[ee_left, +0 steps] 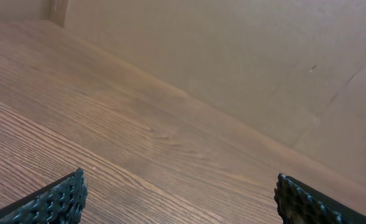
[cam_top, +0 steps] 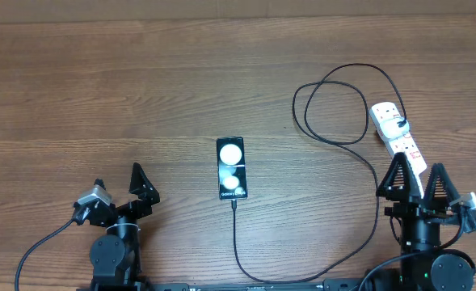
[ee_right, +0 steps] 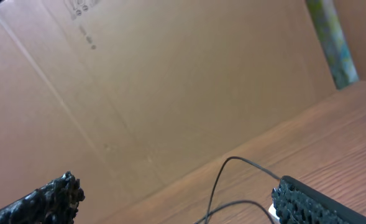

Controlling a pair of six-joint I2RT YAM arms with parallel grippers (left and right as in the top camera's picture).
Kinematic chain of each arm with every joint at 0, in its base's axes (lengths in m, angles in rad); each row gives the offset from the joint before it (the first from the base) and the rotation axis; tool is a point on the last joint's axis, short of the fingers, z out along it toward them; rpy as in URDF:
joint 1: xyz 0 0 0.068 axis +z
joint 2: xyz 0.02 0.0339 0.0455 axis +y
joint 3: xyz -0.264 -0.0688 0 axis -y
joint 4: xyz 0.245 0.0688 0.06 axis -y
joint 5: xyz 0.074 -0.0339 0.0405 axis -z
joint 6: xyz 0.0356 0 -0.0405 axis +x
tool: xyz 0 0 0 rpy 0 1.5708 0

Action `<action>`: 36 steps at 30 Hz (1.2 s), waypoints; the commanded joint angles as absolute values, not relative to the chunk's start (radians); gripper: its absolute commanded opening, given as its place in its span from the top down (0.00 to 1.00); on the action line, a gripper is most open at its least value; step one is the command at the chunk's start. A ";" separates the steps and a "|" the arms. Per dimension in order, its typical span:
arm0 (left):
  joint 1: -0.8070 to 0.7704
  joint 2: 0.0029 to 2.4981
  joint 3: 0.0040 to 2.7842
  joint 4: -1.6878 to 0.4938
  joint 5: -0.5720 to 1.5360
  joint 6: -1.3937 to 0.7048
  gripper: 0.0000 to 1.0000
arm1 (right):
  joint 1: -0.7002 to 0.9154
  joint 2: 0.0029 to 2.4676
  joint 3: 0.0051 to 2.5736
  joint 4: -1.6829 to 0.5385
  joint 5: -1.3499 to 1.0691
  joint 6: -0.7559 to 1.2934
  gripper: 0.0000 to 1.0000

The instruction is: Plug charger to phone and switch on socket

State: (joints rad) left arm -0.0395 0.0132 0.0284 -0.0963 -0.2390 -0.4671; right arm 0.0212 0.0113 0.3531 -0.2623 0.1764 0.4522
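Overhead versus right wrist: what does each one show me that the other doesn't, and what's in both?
Only overhead: the phone with the charger tip at its lower edge, the left gripper, and the whole socket.
Only right wrist: the face of the cardboard wall behind the table, with a greenish strip on it.
Both: the wooden table, a loop of the charger cable, and the right gripper, open and empty. A white bit by its finger in the wrist view may be the socket.
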 commanded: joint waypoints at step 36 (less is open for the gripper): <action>-0.043 0.004 0.021 -0.089 -0.242 -0.445 0.00 | -0.085 0.004 0.007 -0.069 0.125 0.229 0.00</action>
